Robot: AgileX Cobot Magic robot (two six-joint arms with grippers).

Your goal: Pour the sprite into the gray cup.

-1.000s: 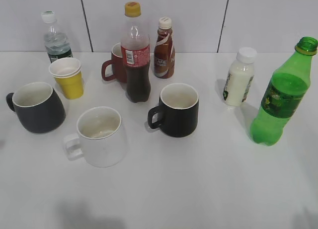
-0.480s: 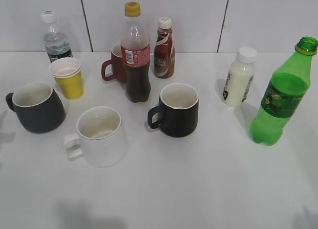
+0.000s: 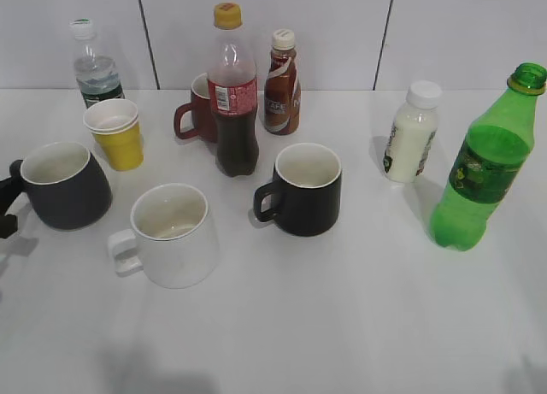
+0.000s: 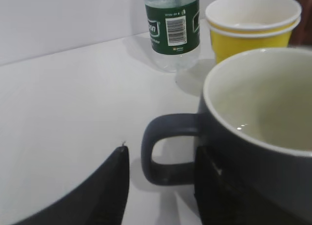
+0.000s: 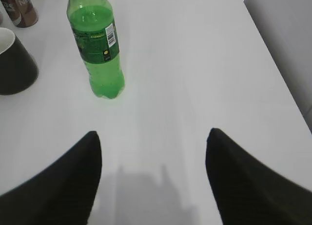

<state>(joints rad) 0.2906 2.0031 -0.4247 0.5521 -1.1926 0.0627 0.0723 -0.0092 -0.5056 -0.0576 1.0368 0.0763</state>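
Observation:
The sprite point(image 3: 483, 167) stands upright at the right of the table, a green bottle with a yellow neck ring. In the right wrist view the sprite point(image 5: 97, 44) is ahead and to the left of my right gripper point(image 5: 153, 137), which is open, empty and well short of it. The gray cup point(image 3: 64, 185) stands at the far left. My left gripper point(image 3: 7, 202) shows at the left edge by the cup's handle. In the left wrist view my left gripper point(image 4: 163, 152) is open with a finger on each side of the gray cup's point(image 4: 258, 137) handle.
A white mug point(image 3: 171, 233), black mug point(image 3: 303, 189), cola bottle point(image 3: 233, 95), coffee bottle point(image 3: 282, 82), red mug point(image 3: 201, 110), yellow paper cups point(image 3: 117, 133), water bottle point(image 3: 94, 65) and milk bottle point(image 3: 410, 133) stand around. The table's right edge point(image 5: 278, 64) is well to the right of the sprite.
My left gripper has come into the exterior view at the left edge, up to the gray cup's handle. The cups and bottles have not moved.

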